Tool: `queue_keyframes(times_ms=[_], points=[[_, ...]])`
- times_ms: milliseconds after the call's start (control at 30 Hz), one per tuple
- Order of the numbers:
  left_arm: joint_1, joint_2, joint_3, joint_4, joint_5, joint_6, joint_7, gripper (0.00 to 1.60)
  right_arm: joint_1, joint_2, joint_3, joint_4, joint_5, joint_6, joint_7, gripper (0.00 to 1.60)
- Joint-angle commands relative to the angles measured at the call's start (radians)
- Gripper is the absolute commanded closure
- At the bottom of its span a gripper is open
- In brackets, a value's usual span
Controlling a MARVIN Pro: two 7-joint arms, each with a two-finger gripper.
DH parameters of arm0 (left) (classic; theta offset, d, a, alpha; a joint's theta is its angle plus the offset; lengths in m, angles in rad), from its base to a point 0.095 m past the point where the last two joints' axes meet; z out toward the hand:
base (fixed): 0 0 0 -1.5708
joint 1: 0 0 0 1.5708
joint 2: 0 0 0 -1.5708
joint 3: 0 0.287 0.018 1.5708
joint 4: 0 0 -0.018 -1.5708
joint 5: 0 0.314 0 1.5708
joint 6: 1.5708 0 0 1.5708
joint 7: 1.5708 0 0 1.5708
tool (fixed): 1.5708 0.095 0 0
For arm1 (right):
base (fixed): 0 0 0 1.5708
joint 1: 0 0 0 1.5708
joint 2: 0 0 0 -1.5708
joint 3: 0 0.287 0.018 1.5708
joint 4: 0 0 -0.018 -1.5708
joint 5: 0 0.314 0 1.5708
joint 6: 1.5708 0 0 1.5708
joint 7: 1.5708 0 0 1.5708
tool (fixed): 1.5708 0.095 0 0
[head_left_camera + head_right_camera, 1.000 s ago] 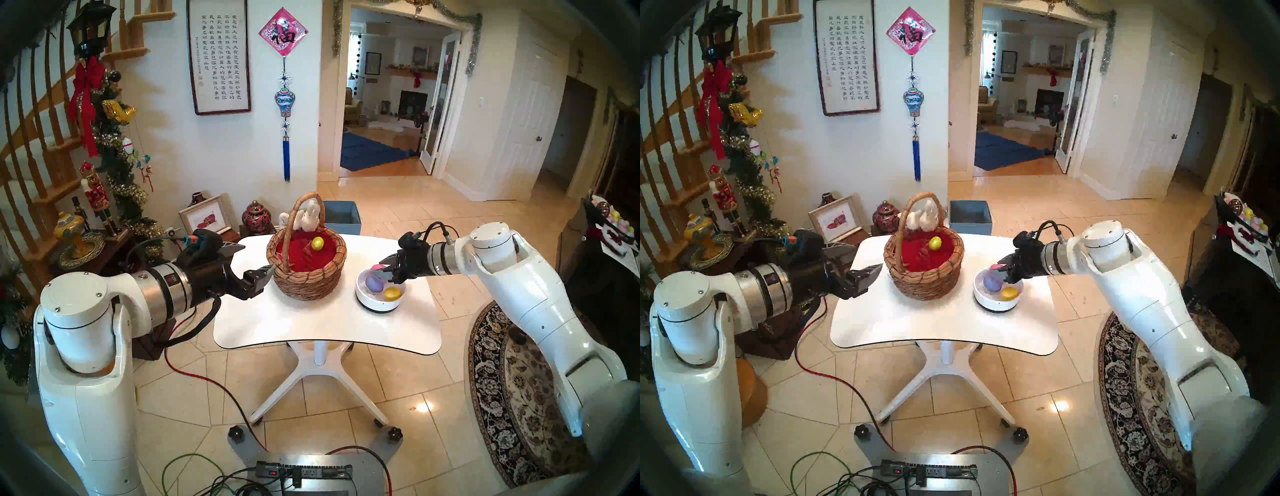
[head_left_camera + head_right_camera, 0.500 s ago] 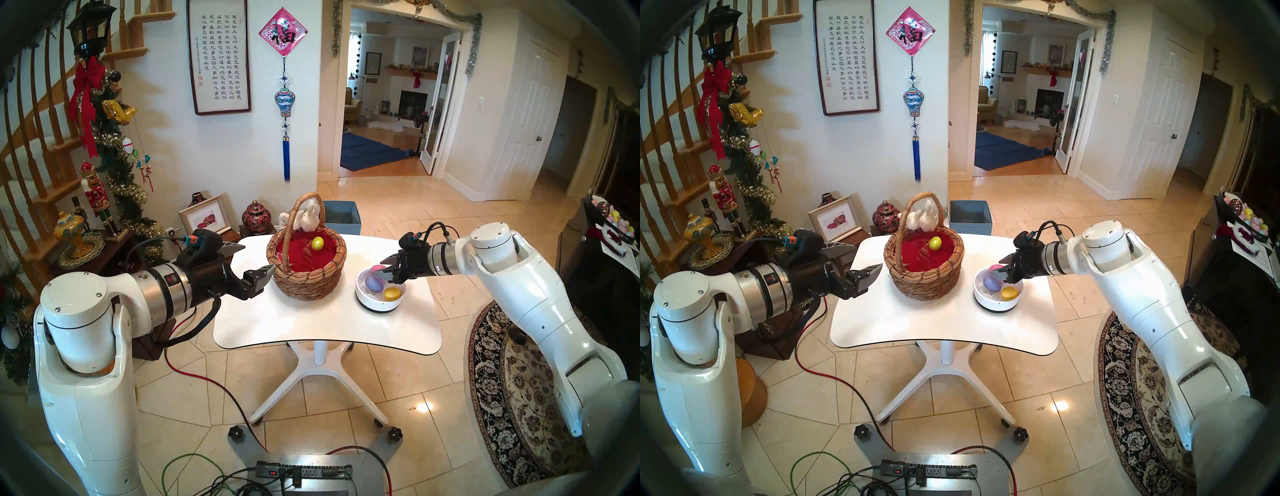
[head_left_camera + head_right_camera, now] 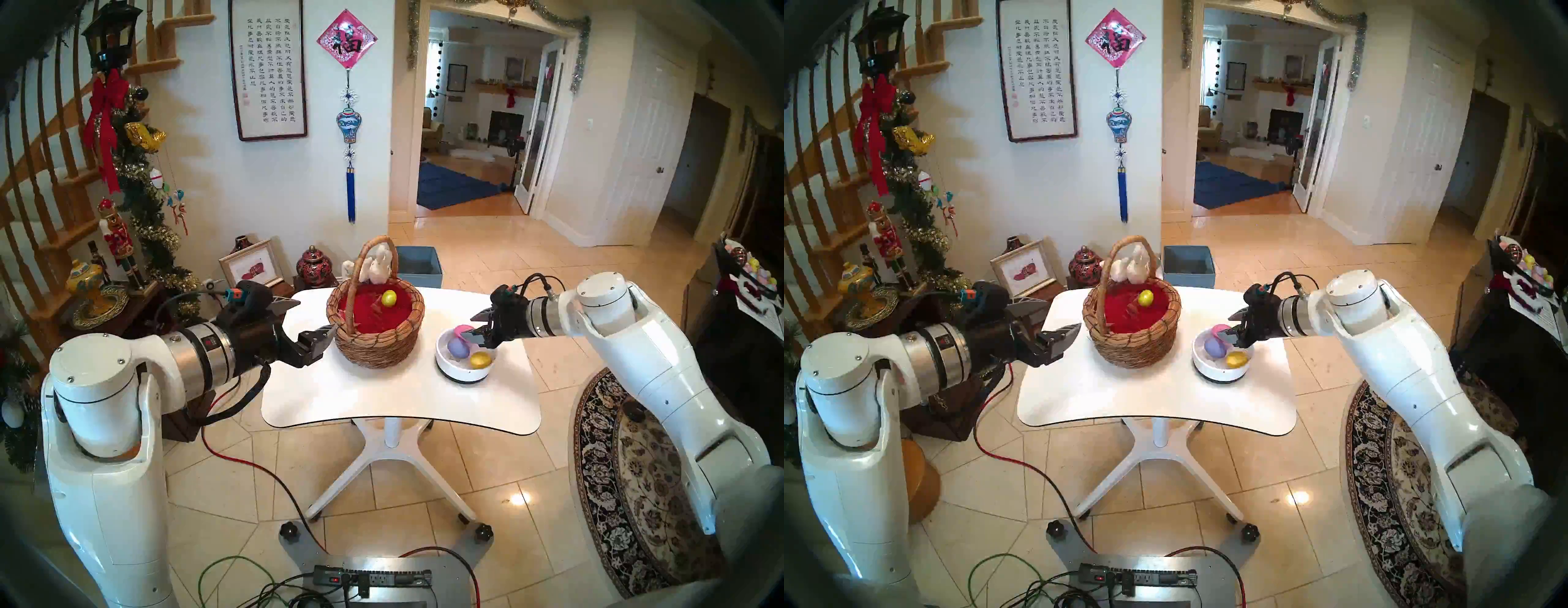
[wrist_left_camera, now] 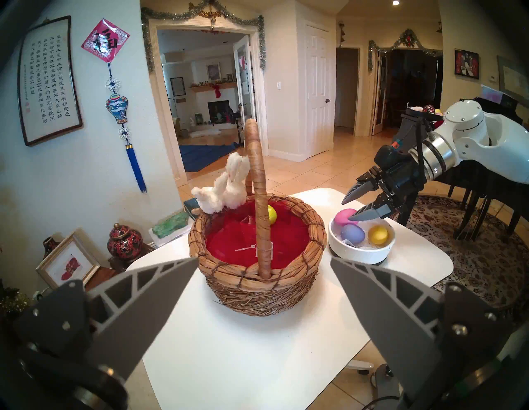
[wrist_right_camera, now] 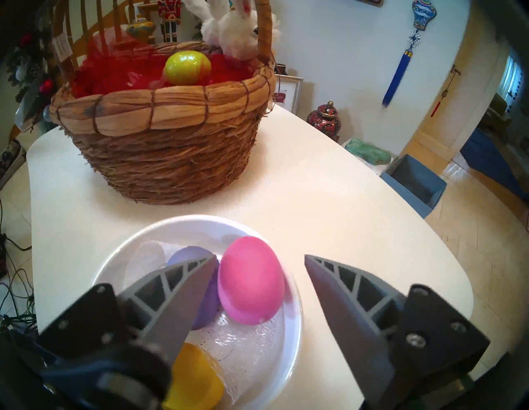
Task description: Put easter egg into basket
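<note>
Pink egg (image 5: 249, 279) lay in the white bowl (image 5: 289, 337) between the right tool's (image 5: 260, 264) spread fingers, long axis pointing roughly away, seemingly unpinched, the basket (image 5: 160, 134) just beyond; the left tool (image 4: 263, 266) hung open.

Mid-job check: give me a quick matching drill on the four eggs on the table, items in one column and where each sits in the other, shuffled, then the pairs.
Column A
1. shiny yellow-green egg
2. matte pink egg
3. pale purple egg
4. golden yellow egg

Column B
a. in the low white round bowl, on the side nearest the right arm
b. between the open fingers of the right gripper, at the bowl's far edge
c. on the red lining of the brown woven wicker basket
d. in the bowl, on the side toward the basket, beside the pink egg

Pairs: 1-c, 2-b, 3-d, 4-a
</note>
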Motion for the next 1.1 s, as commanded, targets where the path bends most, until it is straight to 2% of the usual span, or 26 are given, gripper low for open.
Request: queue_keyframes(times_ms=[0,500,700,867,1000,1067], points=[[-0.002,0.001,0.002,-0.005,0.000,0.000,0.000,0.00,0.004,0.000,0.009,-0.002,0.009,-0.007,0.005,0.39],[-0.002,0.001,0.002,-0.005,0.000,0.000,0.000,0.00,0.004,-0.006,-0.005,0.016,0.011,0.006,0.012,0.40],[-0.002,0.001,0.002,-0.005,0.000,0.000,0.000,0.00,0.004,-0.007,-0.007,0.019,0.011,0.006,0.012,0.46],[-0.002,0.001,0.002,-0.005,0.000,0.000,0.000,0.00,0.004,-0.007,-0.008,0.018,0.012,0.010,0.009,0.60],[-0.002,0.001,0.002,-0.005,0.000,0.000,0.000,0.00,0.005,-0.005,-0.006,0.016,0.015,0.009,0.008,0.80],[-0.002,0.001,0.002,-0.005,0.000,0.000,0.000,0.00,0.006,-0.002,-0.003,0.010,0.017,0.009,0.007,0.84]])
